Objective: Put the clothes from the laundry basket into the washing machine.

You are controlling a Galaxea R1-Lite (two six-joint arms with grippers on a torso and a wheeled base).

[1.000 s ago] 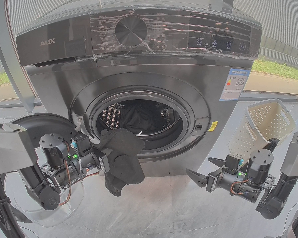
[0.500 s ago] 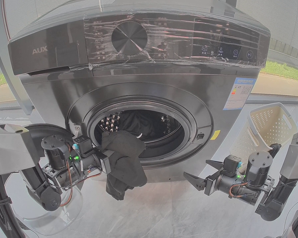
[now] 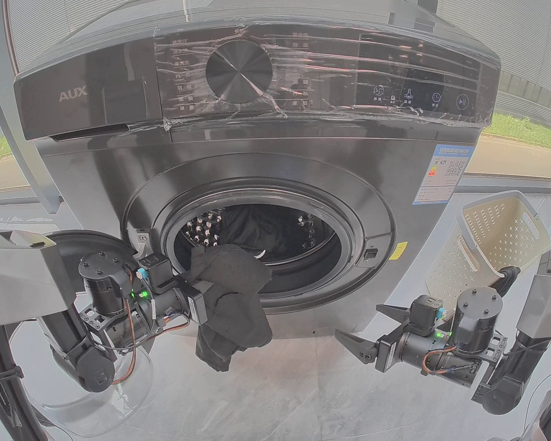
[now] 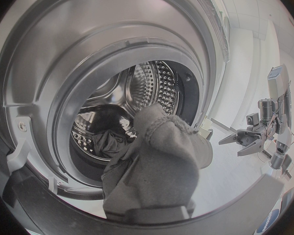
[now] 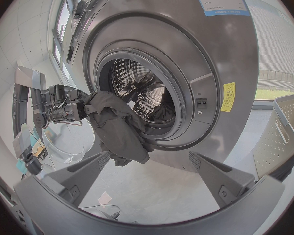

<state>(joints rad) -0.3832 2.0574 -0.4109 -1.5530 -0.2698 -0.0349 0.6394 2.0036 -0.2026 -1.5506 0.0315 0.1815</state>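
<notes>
**A:** Where is the cloth at this moment?

**B:** The left gripper (image 3: 197,300) has it. Its fingers are clamped on a fold of the dark grey garment (image 3: 232,304) and buried in the cloth. In the head view the gripper sits at about eight o'clock of the round opening (image 3: 324,258) in the washing machine (image 3: 275,148).

**A:** Is the garment inside?

**B:** Not yet. Its upper bunch is level with the lower rim at seven o'clock, in front of the opening. The rest hangs down past the rim, with the loose end above the pale floor (image 3: 300,393). I cannot tell whether the cloth touches the rim.

**A:** Is anything in the drum (image 4: 153,82)?

**B:** Yes, black clothes (image 3: 257,228) lie heaped at the back, towards twelve o'clock of the opening as the head camera sees it. The left wrist view shows them low in the drum, beyond the held garment.

**A:** And the other arm?

**B:** The right gripper (image 3: 368,327) is at about four o'clock of the opening, low and well apart from the machine's front. Its two fingers are spread wide with nothing between them, pointing towards nine o'clock.

**A:** And the laundry basket (image 3: 502,234)?

**B:** It is cream and perforated. It stands tilted beside the machine at three o'clock, with its mouth turned towards the camera, behind the right arm.

**A:** And the door (image 3: 73,240)?

**B:** It is swung open at eight o'clock, behind the left arm.
</notes>
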